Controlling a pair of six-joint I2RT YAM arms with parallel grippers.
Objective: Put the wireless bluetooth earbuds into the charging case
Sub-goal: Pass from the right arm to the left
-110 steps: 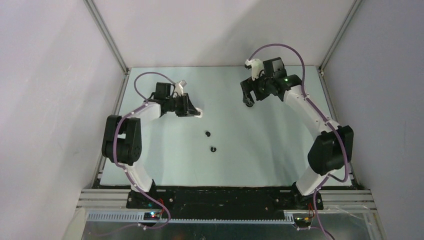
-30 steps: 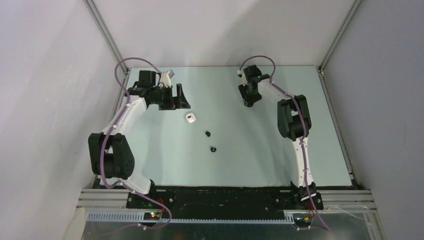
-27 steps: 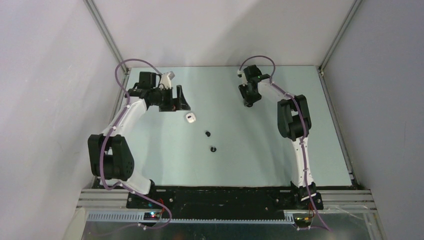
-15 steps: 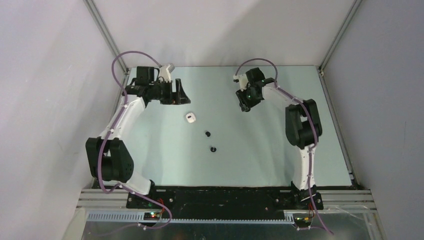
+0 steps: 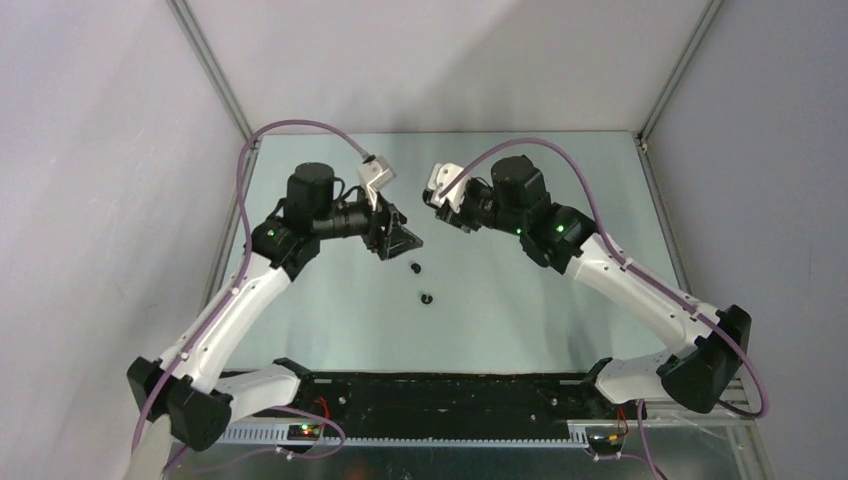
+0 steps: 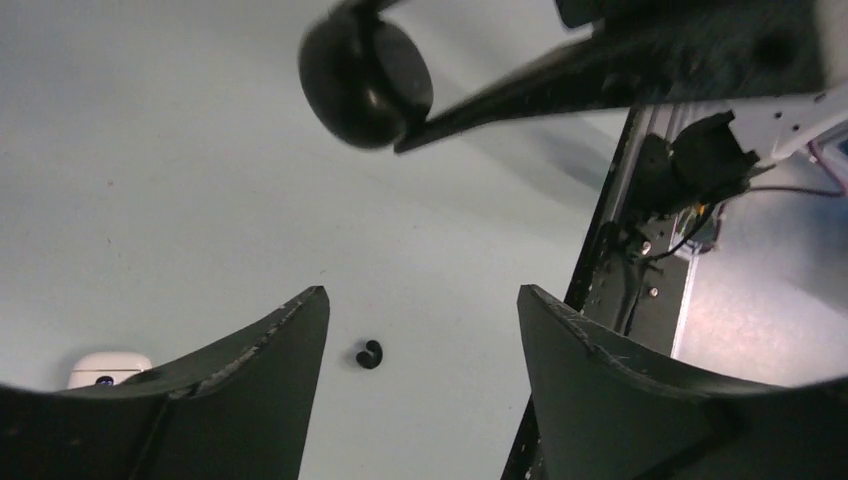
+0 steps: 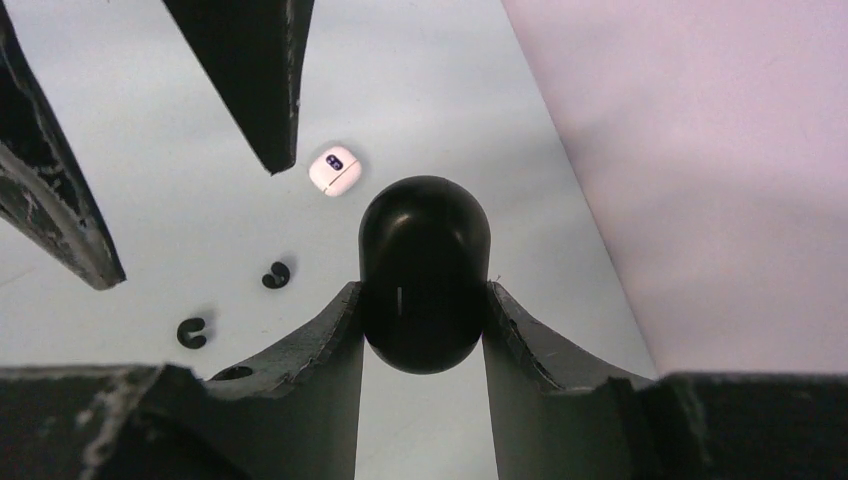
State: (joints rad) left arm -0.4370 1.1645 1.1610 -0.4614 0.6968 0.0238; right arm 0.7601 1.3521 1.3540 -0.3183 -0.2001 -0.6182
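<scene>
My right gripper (image 7: 424, 290) is shut on a black pebble-shaped charging case (image 7: 424, 250), held up off the table. In the top view it (image 5: 447, 203) hangs over the table's middle back, facing my left gripper (image 5: 400, 240). My left gripper (image 6: 422, 292) is open and empty, above the table. Two black earbuds (image 5: 415, 268) (image 5: 427, 298) lie on the table below; the right wrist view shows both (image 7: 277, 275) (image 7: 192, 333). A white case (image 7: 334, 170) lies closed by the left fingers (image 7: 250, 70). The left wrist view shows one earbud (image 6: 369, 354), the white case (image 6: 108, 367) and the black case (image 6: 365, 70).
The pale green table (image 5: 520, 310) is walled on the left, back and right, with aluminium posts (image 5: 215, 75) at the back corners. The black base rail (image 5: 440, 395) runs along the near edge.
Both arms have risen and turned and now face each other. The right one carries the black case. My left jaws have opened.
</scene>
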